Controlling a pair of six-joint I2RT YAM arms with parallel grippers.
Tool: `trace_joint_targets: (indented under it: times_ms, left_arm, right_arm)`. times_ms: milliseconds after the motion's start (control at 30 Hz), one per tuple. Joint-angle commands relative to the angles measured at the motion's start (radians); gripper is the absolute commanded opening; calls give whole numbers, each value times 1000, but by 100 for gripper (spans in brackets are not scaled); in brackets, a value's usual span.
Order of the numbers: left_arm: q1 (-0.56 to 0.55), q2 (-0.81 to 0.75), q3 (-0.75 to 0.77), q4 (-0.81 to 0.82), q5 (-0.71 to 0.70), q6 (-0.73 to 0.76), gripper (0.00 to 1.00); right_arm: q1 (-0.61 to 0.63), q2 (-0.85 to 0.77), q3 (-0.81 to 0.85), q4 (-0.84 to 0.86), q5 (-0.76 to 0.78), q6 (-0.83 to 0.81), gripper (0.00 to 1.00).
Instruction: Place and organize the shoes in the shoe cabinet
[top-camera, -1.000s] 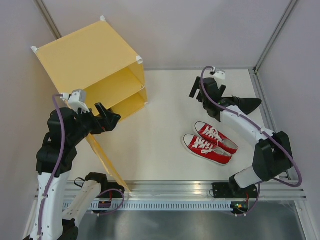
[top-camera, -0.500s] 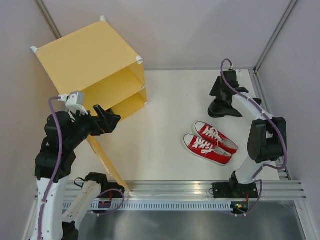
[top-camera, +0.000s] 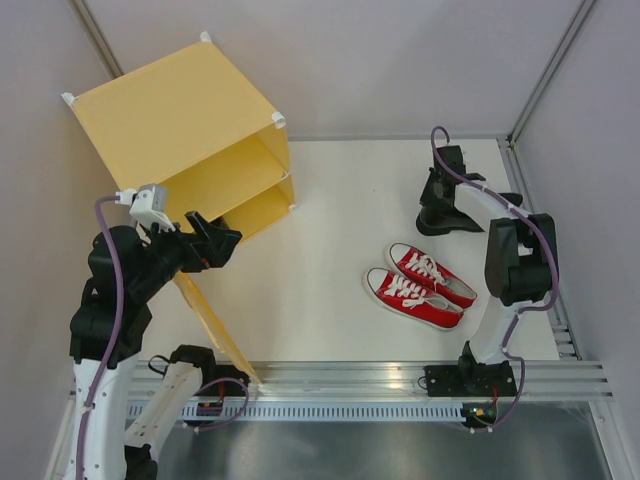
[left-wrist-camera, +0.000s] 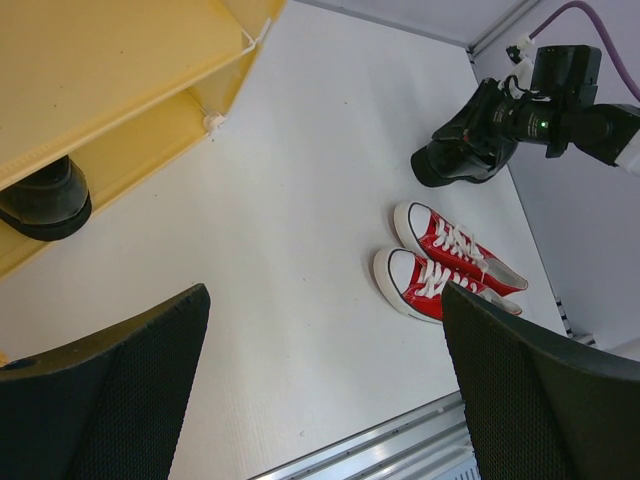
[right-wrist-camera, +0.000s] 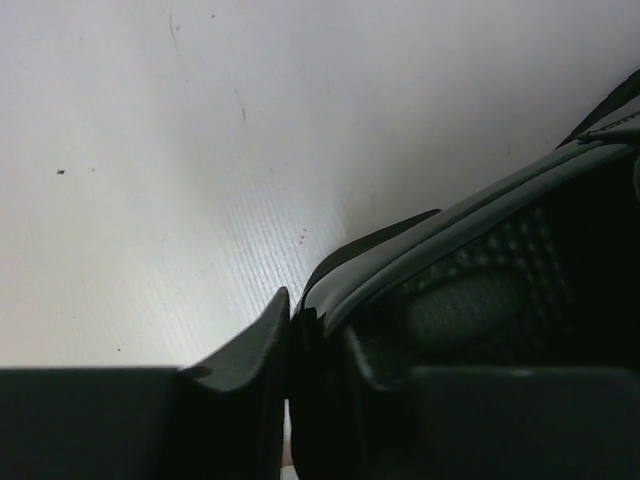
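Black loafer (left-wrist-camera: 450, 165) rim lies between the right pincer (right-wrist-camera: 345, 345) fingers; whether it is clamped, I cannot tell.

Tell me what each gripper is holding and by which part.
The right gripper pinches the black loafer by its opening rim, one finger inside, one outside. The left gripper holds nothing.

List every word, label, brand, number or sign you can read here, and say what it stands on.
No readable text anywhere.
The red sneakers, black loafer and yellow shoe cabinet show no print, logo or number.
Any marks on the right arm's base are too small to read.
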Motion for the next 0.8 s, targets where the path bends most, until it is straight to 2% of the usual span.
trace_joint_targets:
  times_ms: [0,100,133,367,767]
  left_arm:
    - [4,-6,-13,-19,-6,-29,100]
    - [4,-1,-11,-18,-6,-27,100]
    - [4,2,-10,-19,-6,-27,100]
    - [4,-1,-5,-19,-17,-12,100]
    - [4,8,10,-19,-8,-7,100]
  right_arm:
    - [7,-31,36,1,-28,-62,18]
    - [39,-74,62,-17,-29,-126,3]
    - [50,-93,70,-25,-31,-142,1]
    - [188,-214,73,-71,-60,-223,1]
    - [470,-482,-112,-143,-391,-321,1]
